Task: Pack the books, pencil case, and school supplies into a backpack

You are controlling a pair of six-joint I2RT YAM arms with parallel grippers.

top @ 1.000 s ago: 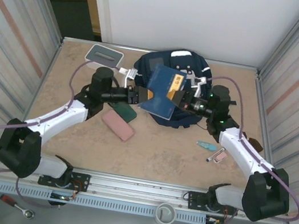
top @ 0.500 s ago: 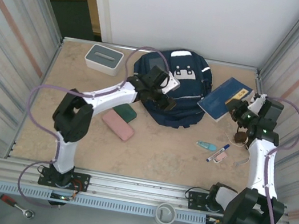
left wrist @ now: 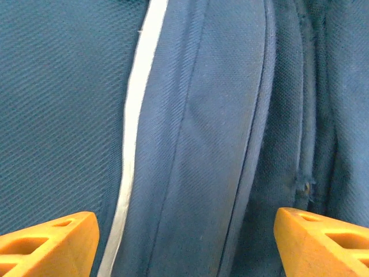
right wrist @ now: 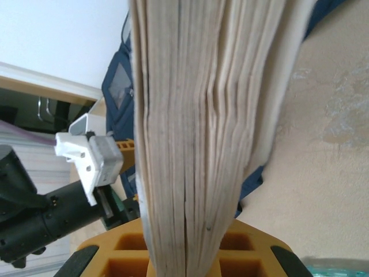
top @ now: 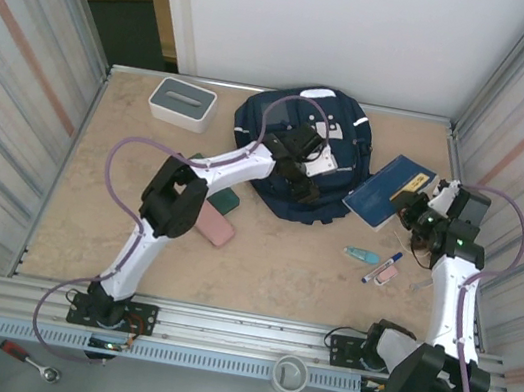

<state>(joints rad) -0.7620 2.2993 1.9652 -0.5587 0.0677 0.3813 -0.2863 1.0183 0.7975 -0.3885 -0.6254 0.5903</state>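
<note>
The left gripper (top: 309, 169) hangs wide open over the woven navy backpack (top: 338, 197) at the back of the table (top: 115, 221). To its right, the right gripper (top: 420, 209) clamps the thin navy book (top: 391, 186) at its layered page edges.

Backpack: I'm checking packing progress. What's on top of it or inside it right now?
The left gripper, jaws open, hangs over the backpack, near its white stripe. No loose item lies on it. Its inside is covered by fabric.

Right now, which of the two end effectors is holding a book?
The right end effector, shut on the navy book. The left end effector is open over the backpack, holding nothing.
</note>
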